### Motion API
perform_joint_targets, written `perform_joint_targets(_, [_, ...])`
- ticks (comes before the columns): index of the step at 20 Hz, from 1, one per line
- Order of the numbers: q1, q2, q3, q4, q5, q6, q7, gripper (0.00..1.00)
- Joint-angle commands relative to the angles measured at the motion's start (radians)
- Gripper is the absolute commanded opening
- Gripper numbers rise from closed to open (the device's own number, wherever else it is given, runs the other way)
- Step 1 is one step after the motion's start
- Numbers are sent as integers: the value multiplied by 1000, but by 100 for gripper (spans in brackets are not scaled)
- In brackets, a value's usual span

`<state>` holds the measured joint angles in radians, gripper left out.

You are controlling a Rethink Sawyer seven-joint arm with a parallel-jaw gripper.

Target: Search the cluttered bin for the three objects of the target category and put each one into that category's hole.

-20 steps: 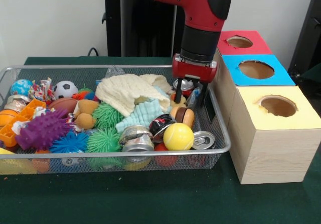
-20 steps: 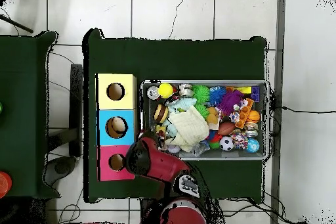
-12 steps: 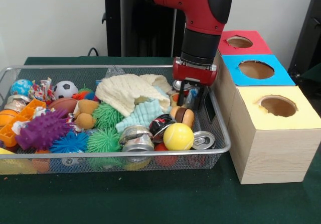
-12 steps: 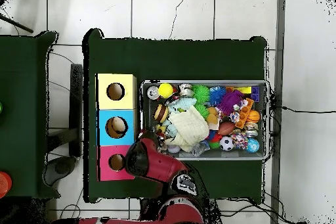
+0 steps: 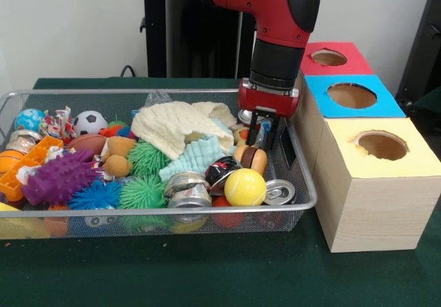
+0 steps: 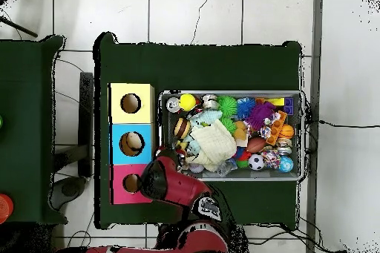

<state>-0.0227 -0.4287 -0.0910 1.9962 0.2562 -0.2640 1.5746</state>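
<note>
Your hand (image 5: pixel 265 131) hangs at the bin's (image 5: pixel 303 204) box-side end, closing on a small clear plastic item down in the clutter; thin plastic — light, slick, easily dented; I'd grip its middle — firmly, not crushing.

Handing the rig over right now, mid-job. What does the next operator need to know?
Pincer: low over the bin, at the end beside the boxes, above a burger toy. I cannot tell if it grips anything.
Boxes: red box, blue box and yellow box stand in a row beside the bin.
Done: overhead, something tan shows in the blue box's hole; the other holes look dark.
Left: the bin is full of cans, balls and cloths, so most of the sorting remains.
</note>
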Motion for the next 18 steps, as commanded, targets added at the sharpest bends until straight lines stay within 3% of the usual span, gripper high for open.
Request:
perform_joint_targets(1, [3,50,31,-67,3,-33,201,0])
perform_joint_targets(4, [8,20,19,-54,4,2,187,0])
perform_joint_targets(9, [30,-141,-29,-21,18,185,140,0])
perform_joint_targets(18, [50,-182,-67,-43,-2,275,135,0])
